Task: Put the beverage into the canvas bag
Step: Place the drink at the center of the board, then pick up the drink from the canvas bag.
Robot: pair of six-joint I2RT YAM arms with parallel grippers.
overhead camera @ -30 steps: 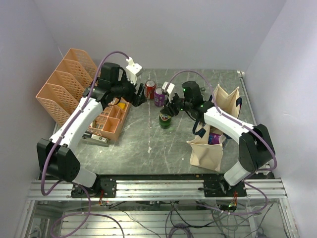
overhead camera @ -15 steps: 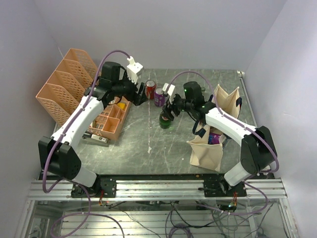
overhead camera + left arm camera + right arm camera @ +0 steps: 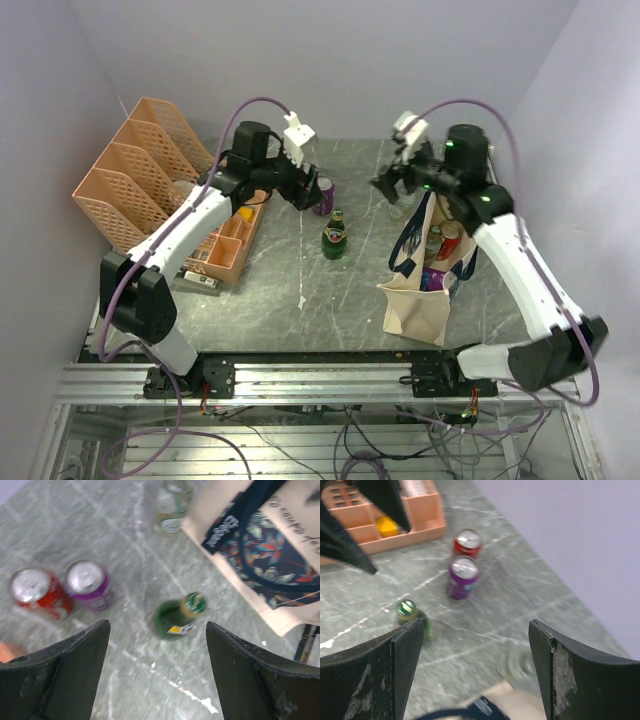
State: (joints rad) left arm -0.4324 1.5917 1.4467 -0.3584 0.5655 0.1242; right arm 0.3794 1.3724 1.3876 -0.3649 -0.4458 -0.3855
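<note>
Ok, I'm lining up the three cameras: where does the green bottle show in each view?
Top external: green bottle, centre, left of the canvas bag.
Left wrist: the bottle, near centre.
Right wrist: the bottle, lower left.
Shared landmark: the purple can, close by it in every view.

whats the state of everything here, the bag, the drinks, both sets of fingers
canvas bag: standing, mouth open, partly filled
green bottle: upright, capped
purple can: upright
red can: upright
pale bottle: upright, by the canvas bag
left fingers: open, empty
right fingers: open, empty
</note>
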